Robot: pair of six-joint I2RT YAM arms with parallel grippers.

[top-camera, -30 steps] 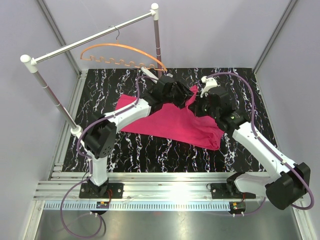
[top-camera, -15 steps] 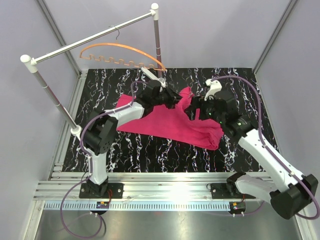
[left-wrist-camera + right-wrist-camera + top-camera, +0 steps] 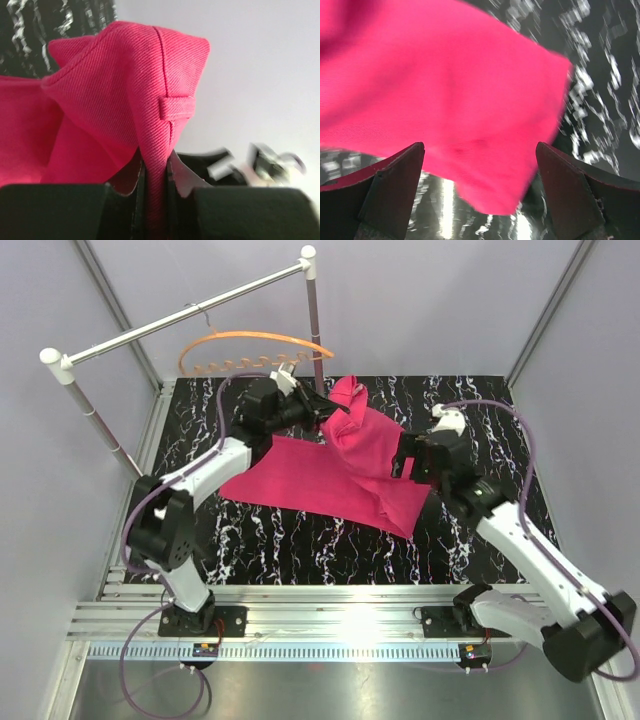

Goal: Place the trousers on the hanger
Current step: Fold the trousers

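Since a second ago our left fingers (image 3: pixel 320 410) have risen and swung back toward the hanger (image 3: pixel 255 338), hauling one corner of the trousers (image 3: pixel 340 475) up off the desk (image 3: pixel 300 540). They are clamped tight on a fold below a belt loop (image 3: pixel 177 107). The rest of the cloth trails onto the desk. Our right fingers (image 3: pixel 403 465) gape wide over the cloth's edge, gripping nothing.

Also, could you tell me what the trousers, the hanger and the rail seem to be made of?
The trousers look like matte woven twill, likely cotton: fine diagonal ribs and a stitched belt loop show. The hanger is thin, smooth, orange, perhaps plastic; too small to tell. The rail looks like metal tube, silvery with a sheen.
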